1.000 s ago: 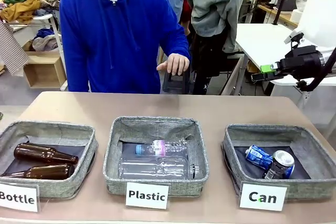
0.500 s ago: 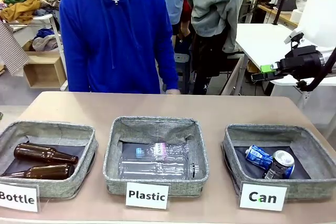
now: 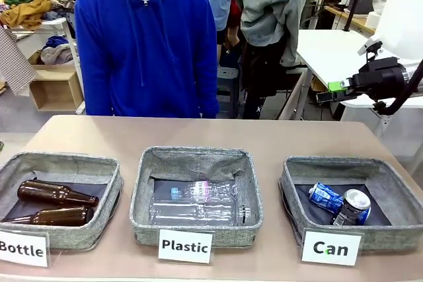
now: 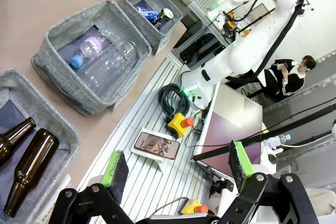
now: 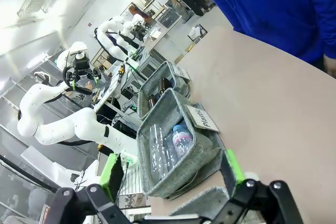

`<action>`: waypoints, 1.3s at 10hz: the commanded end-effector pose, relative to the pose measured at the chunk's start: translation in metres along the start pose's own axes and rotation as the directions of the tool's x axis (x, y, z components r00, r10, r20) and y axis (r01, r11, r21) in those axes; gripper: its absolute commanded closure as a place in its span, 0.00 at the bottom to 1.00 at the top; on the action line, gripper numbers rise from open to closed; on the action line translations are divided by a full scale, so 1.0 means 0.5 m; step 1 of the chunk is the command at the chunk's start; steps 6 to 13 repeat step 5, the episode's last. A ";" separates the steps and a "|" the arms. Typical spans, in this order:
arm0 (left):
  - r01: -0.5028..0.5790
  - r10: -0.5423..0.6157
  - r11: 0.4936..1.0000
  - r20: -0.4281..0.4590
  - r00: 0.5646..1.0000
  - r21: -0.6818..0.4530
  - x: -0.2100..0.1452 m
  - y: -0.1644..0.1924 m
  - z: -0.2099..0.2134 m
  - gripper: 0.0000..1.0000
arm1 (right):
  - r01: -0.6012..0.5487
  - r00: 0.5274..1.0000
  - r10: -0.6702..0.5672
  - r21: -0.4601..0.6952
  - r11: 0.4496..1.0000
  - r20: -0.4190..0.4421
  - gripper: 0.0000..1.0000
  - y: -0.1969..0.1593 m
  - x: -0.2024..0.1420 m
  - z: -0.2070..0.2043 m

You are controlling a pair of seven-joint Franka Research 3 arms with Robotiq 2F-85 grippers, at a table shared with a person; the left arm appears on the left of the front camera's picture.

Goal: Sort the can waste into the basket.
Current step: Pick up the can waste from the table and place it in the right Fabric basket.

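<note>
Standing at the far side of the table (image 3: 264,138), a person in a blue hoodie (image 3: 149,44) faces three grey fabric baskets set in a row, with bare tabletop between them and the person. Two brown glass bottles (image 3: 56,193) lie in the basket labelled "Bottle" (image 3: 59,163), clear plastic bottles (image 3: 198,211) in the middle "Plastic" basket (image 3: 198,158), and the blue can (image 3: 325,196) and black can (image 3: 352,207) lie touching in the "Can" basket (image 3: 344,165). Well above and behind that basket the right gripper (image 3: 328,92) hangs with its fingers spread wide and nothing between them, and the left gripper (image 4: 176,167) is likewise wide open and empty beyond the table's near edge.
</note>
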State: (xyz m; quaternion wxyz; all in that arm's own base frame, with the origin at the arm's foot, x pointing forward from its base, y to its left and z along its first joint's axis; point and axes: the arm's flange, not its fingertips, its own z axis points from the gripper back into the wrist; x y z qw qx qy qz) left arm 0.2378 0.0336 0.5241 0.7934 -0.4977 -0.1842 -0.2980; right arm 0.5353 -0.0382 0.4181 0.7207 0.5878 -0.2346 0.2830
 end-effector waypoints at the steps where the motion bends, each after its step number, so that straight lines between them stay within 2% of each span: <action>1: -0.008 0.008 1.000 -0.001 1.000 -0.006 -0.003 -0.004 0.001 0.00 | -0.003 1.000 0.003 -0.002 1.000 -0.013 0.00 0.004 -0.002 0.004; 13: -0.008 0.008 1.000 -0.001 1.000 -0.006 -0.003 -0.004 0.001 0.00 | -0.003 1.000 0.003 -0.002 1.000 -0.013 0.00 0.004 -0.002 0.004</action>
